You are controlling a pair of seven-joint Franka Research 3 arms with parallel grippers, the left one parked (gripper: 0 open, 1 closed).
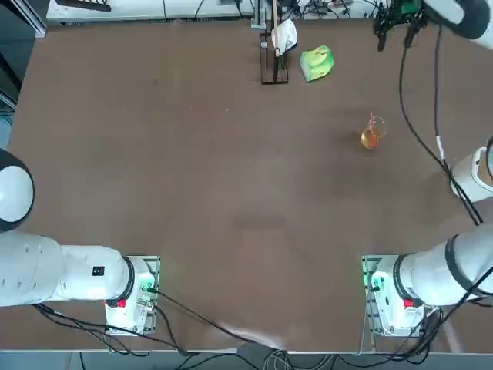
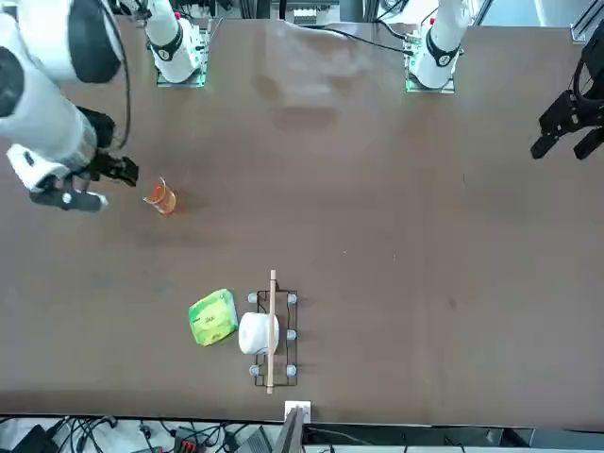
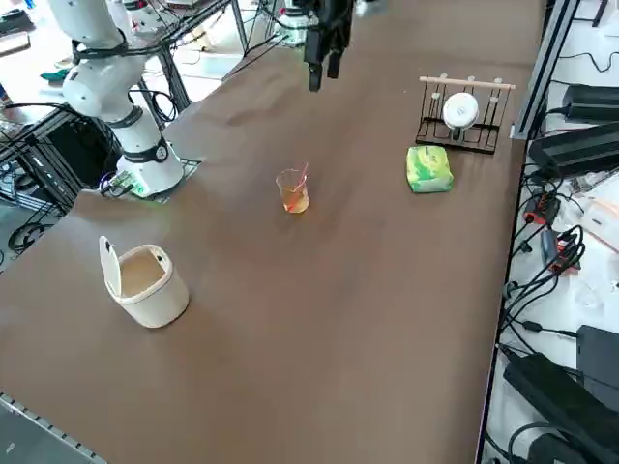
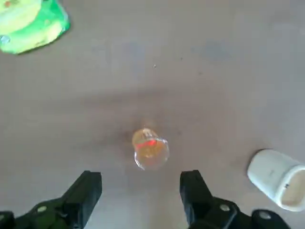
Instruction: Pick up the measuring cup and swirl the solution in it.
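Brown tabletop (image 1: 192,177) is seen mostly bare, with the measuring cup (image 1: 371,135) standing upright in its right half, the orange solution (image 4: 150,149) low in its body, a green pack (image 1: 316,62) at about ten o'clock from it and well apart. The approach step is judged to be in hand: the right gripper (image 4: 140,193) is held above the table with its fingers spread wide and nothing between them. Through the wrist camera the cup is seen just beyond the gap at twelve o'clock, so a descent around the body, then a closing, is judged to be called for.
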